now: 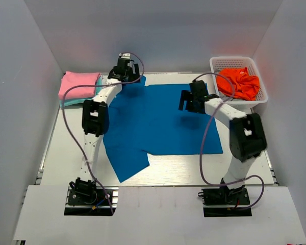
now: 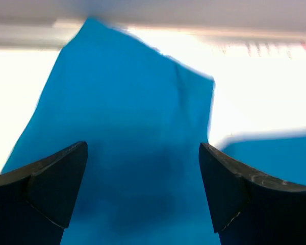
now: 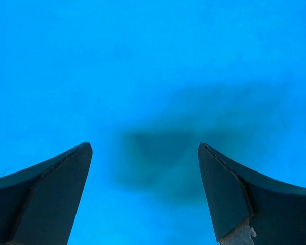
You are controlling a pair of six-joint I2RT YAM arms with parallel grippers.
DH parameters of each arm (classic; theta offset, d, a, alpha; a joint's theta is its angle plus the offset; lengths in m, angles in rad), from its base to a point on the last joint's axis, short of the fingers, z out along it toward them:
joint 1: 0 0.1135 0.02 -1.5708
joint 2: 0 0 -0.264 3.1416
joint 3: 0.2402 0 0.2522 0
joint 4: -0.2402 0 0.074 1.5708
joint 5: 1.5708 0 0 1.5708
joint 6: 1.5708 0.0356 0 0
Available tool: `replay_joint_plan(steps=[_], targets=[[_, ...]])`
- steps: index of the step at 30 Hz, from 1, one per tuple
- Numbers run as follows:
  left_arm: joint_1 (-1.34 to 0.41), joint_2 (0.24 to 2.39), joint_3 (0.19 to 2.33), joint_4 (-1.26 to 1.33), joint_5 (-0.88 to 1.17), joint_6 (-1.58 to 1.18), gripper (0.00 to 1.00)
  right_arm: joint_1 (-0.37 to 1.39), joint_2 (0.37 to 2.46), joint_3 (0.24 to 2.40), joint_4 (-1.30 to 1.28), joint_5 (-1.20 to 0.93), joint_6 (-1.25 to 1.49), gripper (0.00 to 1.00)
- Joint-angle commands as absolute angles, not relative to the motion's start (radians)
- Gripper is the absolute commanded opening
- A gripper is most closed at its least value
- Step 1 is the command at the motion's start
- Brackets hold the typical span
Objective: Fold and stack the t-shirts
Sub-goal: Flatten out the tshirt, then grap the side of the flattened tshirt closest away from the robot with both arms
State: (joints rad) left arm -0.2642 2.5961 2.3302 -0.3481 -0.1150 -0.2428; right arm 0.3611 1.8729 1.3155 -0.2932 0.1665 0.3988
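A bright blue t-shirt (image 1: 158, 122) lies spread flat on the table, one sleeve reaching toward the near left. My left gripper (image 1: 123, 65) is open and empty above the shirt's far left sleeve (image 2: 127, 127). My right gripper (image 1: 189, 99) is open and empty above the shirt's right part; blue fabric (image 3: 143, 76) fills its view. A folded pink t-shirt (image 1: 78, 84) lies on a pale teal one (image 1: 71, 101) at the far left. An orange-red t-shirt (image 1: 239, 83) lies crumpled in the basket.
A white lattice basket (image 1: 220, 64) stands at the far right corner. White walls enclose the table on three sides. The arm bases sit at the near edge.
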Motion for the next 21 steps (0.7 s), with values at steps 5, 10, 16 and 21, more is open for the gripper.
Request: replay_joint_plan(steps=[5, 10, 16, 21], targets=[[-0.304, 1.757, 1.645, -0.564, -0.079, -0.452, 1.00, 0.354, 1.444, 0.984, -0.252, 0.233, 0.482, 0.90], [-0.334, 1.334, 1.053, -0.583, 0.012, -0.664, 1.00, 0.347, 1.298, 0.850, -0.311, 0.291, 0.534, 0.90], [-0.376, 0.900, 0.635, -0.738, 0.166, -0.831, 1.00, 0.331, 1.192, 0.778, -0.336, 0.324, 0.615, 0.90], [-0.385, 0.743, 0.539, -0.896, 0.299, -0.874, 0.95, 0.328, 1.157, 0.739, -0.341, 0.295, 0.637, 0.90]])
